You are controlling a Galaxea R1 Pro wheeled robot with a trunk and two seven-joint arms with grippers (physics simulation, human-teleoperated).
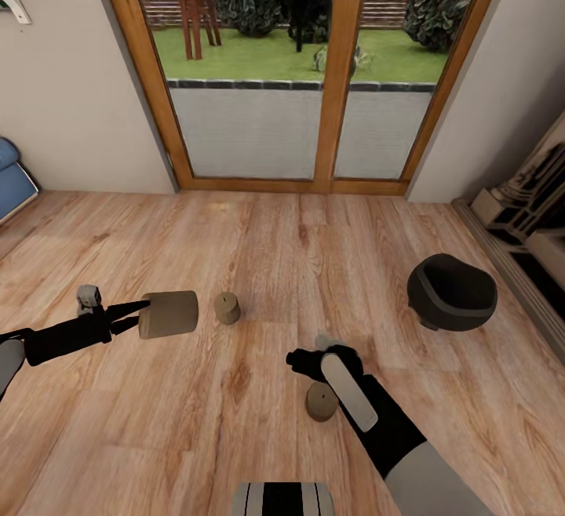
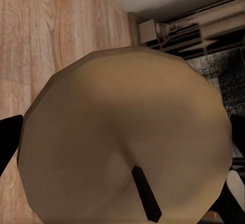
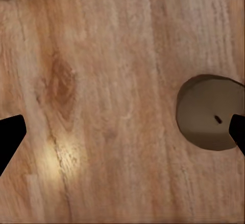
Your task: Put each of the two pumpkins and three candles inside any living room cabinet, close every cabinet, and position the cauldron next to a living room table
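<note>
My left gripper (image 1: 143,313) is shut on a beige candle (image 1: 168,314), held on its side above the wood floor; in the left wrist view this candle (image 2: 127,132) shows its dark wick between the black fingertips (image 2: 9,141). A second candle (image 1: 227,308) stands on the floor just beyond it. My right gripper (image 1: 302,361) hangs open above the floor, with a third candle (image 1: 322,403) standing below it, close to one fingertip (image 3: 238,131) in the right wrist view. The black cauldron (image 1: 451,292) sits on the floor to the right. Pumpkins and table are out of view.
A glass door with a wooden frame (image 1: 341,77) fills the far wall. A low unit (image 1: 518,226) with pale and dark shapes runs along the right wall, near the cauldron. A blue cushion (image 1: 12,179) pokes in at the left edge.
</note>
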